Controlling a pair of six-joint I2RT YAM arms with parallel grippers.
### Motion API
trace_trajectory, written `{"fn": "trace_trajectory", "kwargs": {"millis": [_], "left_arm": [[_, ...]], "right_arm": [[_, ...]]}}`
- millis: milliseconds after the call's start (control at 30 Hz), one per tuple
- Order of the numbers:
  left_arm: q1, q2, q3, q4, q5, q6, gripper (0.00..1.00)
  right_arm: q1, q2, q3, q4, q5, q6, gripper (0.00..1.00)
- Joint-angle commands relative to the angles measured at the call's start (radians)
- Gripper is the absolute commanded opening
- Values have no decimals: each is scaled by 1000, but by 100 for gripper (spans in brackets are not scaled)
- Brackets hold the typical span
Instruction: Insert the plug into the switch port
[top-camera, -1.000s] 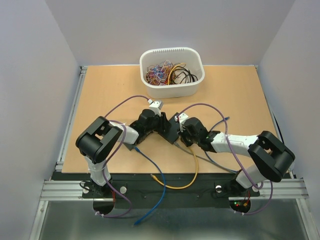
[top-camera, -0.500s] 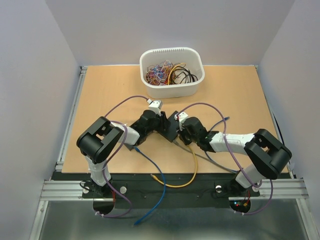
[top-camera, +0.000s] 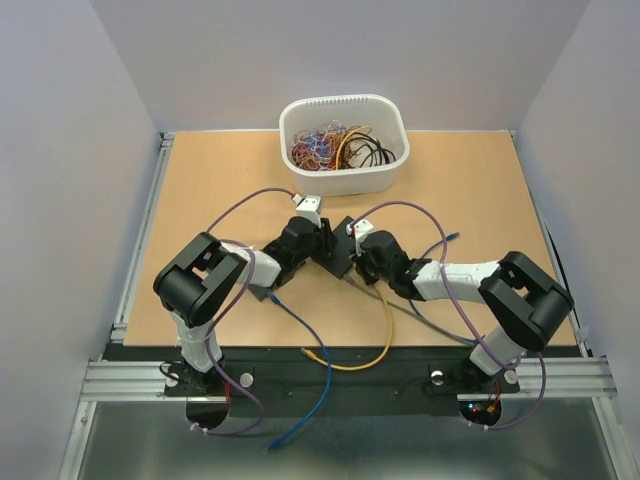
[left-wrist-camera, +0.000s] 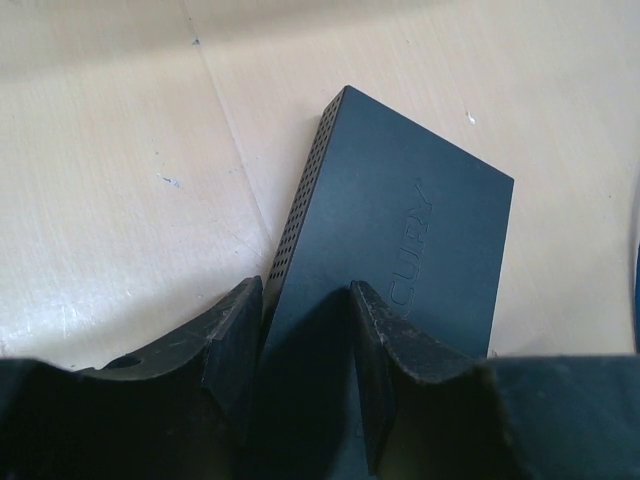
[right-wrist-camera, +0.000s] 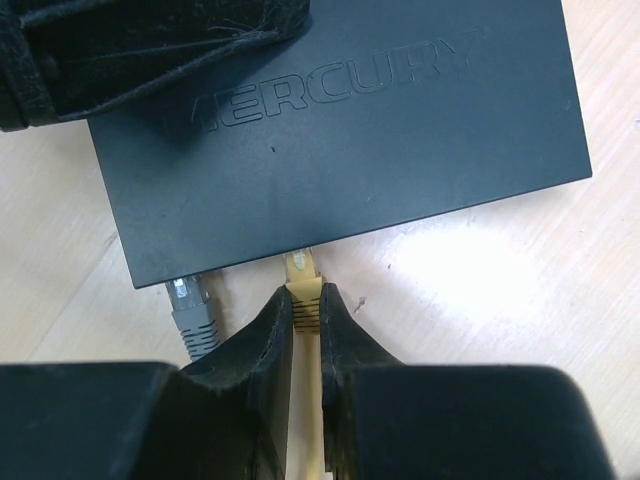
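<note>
Now the right gripper (right-wrist-camera: 305, 305) is clamped on the yellow plug (right-wrist-camera: 301, 272), whose tip meets the front edge of the black switch (right-wrist-camera: 340, 150), just beside a grey plug (right-wrist-camera: 190, 305) seated in its own port. Insertion looks to be the step in hand: push straight along the plug's axis, level and without twisting, while the left gripper (left-wrist-camera: 305, 325) pinches the switch's rear so it cannot slide. No view shows whether the plug has latched. The right wrist view shows plug against switch; the top view hides that under the arms, yet shows the yellow cable (top-camera: 386, 335) trailing toward the near edge of the table (top-camera: 200, 200)
</note>
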Motion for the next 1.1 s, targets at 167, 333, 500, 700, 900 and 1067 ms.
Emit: {"fn": "trace_trajectory", "kwargs": {"millis": [167, 333, 500, 700, 900, 1067], "left_arm": [[21, 83, 78, -288, 185, -44, 48], [88, 79, 132, -377, 131, -14, 50], [129, 68, 179, -435, 86, -7, 51], [166, 45, 206, -469, 76, -10, 52], [205, 13, 226, -500, 50, 2, 55], [219, -36, 215, -490, 69, 6, 59]], "right_arm": [[13, 25, 78, 275, 167, 102, 1], [15, 1, 67, 221, 201, 127, 13], [15, -33, 69, 164, 220, 131, 29], [13, -119, 54, 80, 258, 139, 47], [13, -220, 12, 35, 307, 199, 56], [9, -279, 23, -64, 488, 271, 69]]}}
